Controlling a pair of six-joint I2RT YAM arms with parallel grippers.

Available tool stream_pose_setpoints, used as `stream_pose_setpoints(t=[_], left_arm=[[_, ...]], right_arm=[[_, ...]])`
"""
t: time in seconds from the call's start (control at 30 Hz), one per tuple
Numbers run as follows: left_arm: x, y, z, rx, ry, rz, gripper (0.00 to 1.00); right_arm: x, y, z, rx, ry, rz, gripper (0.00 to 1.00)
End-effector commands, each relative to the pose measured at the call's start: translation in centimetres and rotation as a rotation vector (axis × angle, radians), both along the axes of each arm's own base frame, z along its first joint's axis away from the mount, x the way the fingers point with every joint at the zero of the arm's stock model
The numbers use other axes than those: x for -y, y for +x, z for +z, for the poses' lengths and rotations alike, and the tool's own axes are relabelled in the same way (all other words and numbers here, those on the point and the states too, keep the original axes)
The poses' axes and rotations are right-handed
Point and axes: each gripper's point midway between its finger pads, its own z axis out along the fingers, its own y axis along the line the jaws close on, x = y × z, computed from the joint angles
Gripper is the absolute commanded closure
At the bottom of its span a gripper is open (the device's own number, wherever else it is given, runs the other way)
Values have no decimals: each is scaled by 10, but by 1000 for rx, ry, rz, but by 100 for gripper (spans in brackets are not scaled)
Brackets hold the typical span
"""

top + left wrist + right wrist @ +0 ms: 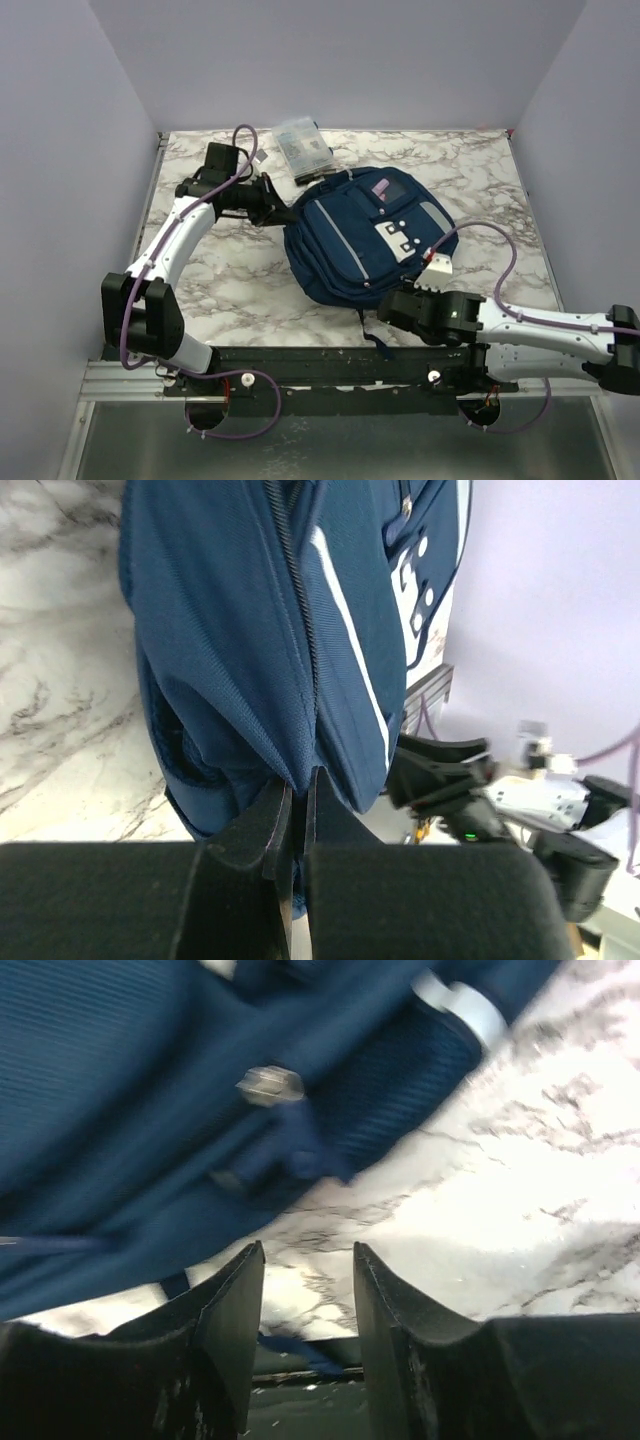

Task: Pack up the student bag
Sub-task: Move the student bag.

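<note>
Pinching backpack [345, 250] fabric at its 10 o'clock edge: left tool [298, 792], clamped tight. Right tool [308, 1260] parted, empty, at backpack's 5 o'clock, over surface [230, 290].

We see the right gripper [308, 1258] at the bottom, its two dark fingers [225, 1330] parted with nothing between them. The blurred navy student bag [120, 1110] fills the upper left, bearing a small metal fitting [270, 1085]. A white marbled table [520, 1220] lies to the right.

Left arm [175, 235]: white shells, black joint housings.
Right arm [545, 330]: the same white and black.
Cables [240, 128]: purple, one along each arm.
Left end effector [298, 792]: black, two flat tapered fingers.
Right end effector [308, 1260]: black, matte, scuffed fingers.
Base rail [330, 375]: dark metal.
</note>
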Motion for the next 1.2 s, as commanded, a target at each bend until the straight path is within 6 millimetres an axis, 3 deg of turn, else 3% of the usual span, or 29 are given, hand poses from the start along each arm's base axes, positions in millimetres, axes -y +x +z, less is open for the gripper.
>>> stream_pose_setpoints(t=[0.0,0.1,0.23,0.37,0.5,0.53,0.57,0.6,0.67,0.8,0.83,0.87,1.0,1.17], left_arm=[[56,-37,16,100,-82,-182,100],[89,-48,-2,64,-75,-227,100],[143,-71,-19,9,-111,-306,100],[182,-79,-36,-45,-143,-318,100],[197,-70,-53,-58,-126,-328,100],[197,-68,-56,-58,-124,-331,92],[197,-67,-56,-53,-121,-333,77],[195,-67,-54,-40,-122,-336,63],[188,-68,-45,17,-119,-335,48],[153,-70,-24,129,-65,-287,34],[141,-71,-18,150,-41,-271,30],[130,-71,-12,179,-20,-254,3],[82,-78,29,304,12,-173,2],[14,-90,95,512,101,-6,2]], right_arm=[[-3,13,72,128,26,107,53],[-10,20,121,221,78,180,50],[7,33,167,348,71,126,41],[15,40,196,435,74,113,40],[12,42,210,473,101,126,39],[10,42,214,477,110,136,38],[8,42,216,479,118,143,37],[7,41,219,480,127,151,35],[6,40,224,479,137,156,28],[11,40,242,497,164,146,1],[13,39,248,507,169,149,0],[14,39,254,518,175,150,0],[22,41,285,584,176,158,0],[38,44,321,673,150,141,0]])
